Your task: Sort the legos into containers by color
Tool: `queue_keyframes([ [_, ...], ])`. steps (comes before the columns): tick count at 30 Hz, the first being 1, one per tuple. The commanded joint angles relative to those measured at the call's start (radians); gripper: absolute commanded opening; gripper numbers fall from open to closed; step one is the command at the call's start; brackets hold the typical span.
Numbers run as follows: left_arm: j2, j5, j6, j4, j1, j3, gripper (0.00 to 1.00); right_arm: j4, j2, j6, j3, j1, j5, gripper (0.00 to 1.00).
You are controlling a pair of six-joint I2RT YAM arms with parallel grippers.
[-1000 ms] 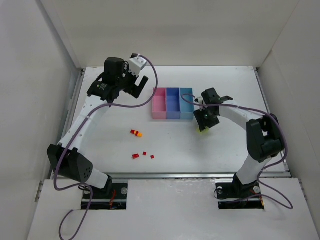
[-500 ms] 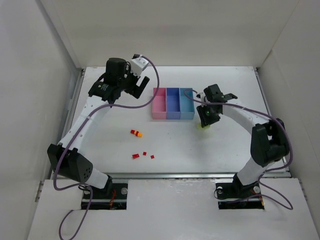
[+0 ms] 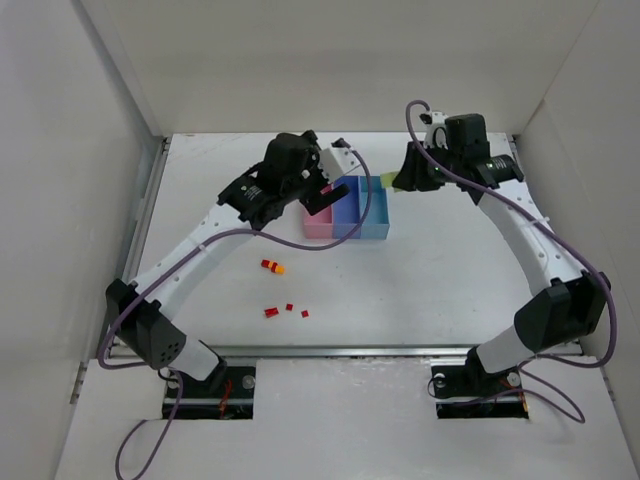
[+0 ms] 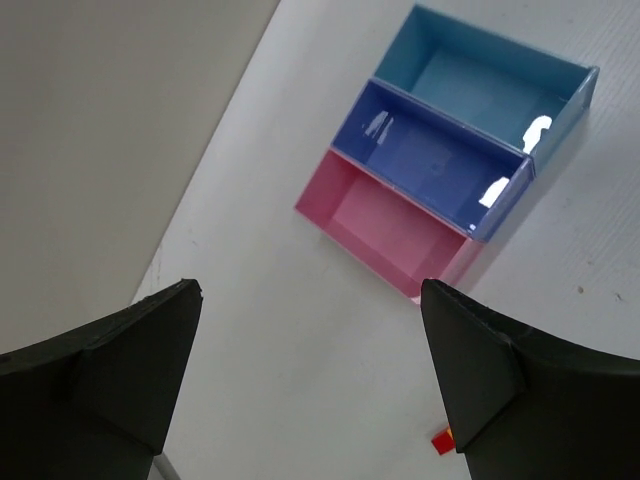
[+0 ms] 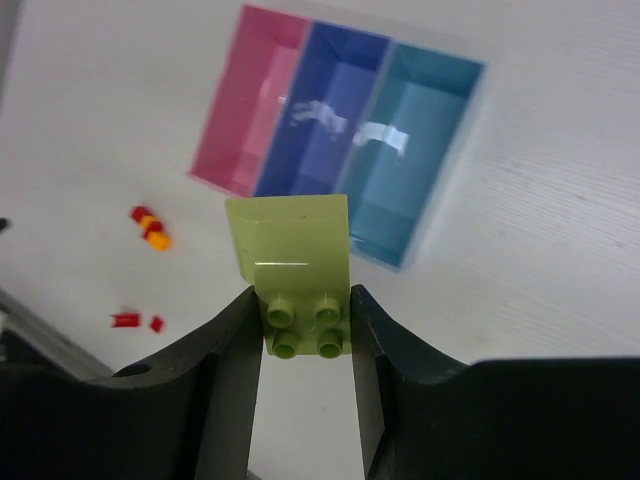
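My right gripper [image 5: 305,330] is shut on a yellow-green lego [image 5: 295,265] and holds it in the air. In the top view this lego [image 3: 388,181] hangs by the far right corner of the containers, at my right gripper [image 3: 400,178]. The containers are a joined pink bin [image 5: 250,110], blue bin [image 5: 320,110] and cyan bin [image 5: 410,150], and I see nothing in them. My left gripper [image 3: 322,200] is open and empty over the pink bin [image 3: 316,224]. In the left wrist view its fingers [image 4: 120,370] frame bare table beside the pink bin [image 4: 390,225].
Small legos lie on the table in front of the bins: a red and orange cluster [image 3: 271,266] and three tiny red ones [image 3: 270,312], [image 3: 289,306], [image 3: 305,314]. White walls enclose the table on three sides.
My right gripper closed on the yellow-green lego and lifted it from the table up and back beside the cyan bin. My left arm swung right, over the pink bin.
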Motion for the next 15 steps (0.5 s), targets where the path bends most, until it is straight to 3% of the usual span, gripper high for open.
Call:
queue_keyframes([
  [1, -0.054, 0.038, 0.085, 0.134, -0.022, -0.031, 0.89, 0.213, -0.005, 0.147, -0.038, 0.005, -0.252, 0.00],
  [3, -0.065, 0.110, 0.127, 0.189, -0.022, -0.051, 0.89, 0.298, -0.005, 0.216, -0.038, 0.018, -0.290, 0.00],
  [10, -0.078, 0.257, 0.240, 0.264, -0.022, -0.146, 0.91, 0.321, 0.004, 0.246, -0.012, 0.166, -0.195, 0.00],
  [15, -0.056, 0.303, 0.217, 0.249, -0.031, -0.096, 0.88, 0.364, 0.004, 0.268, -0.049, 0.190, -0.172, 0.00],
])
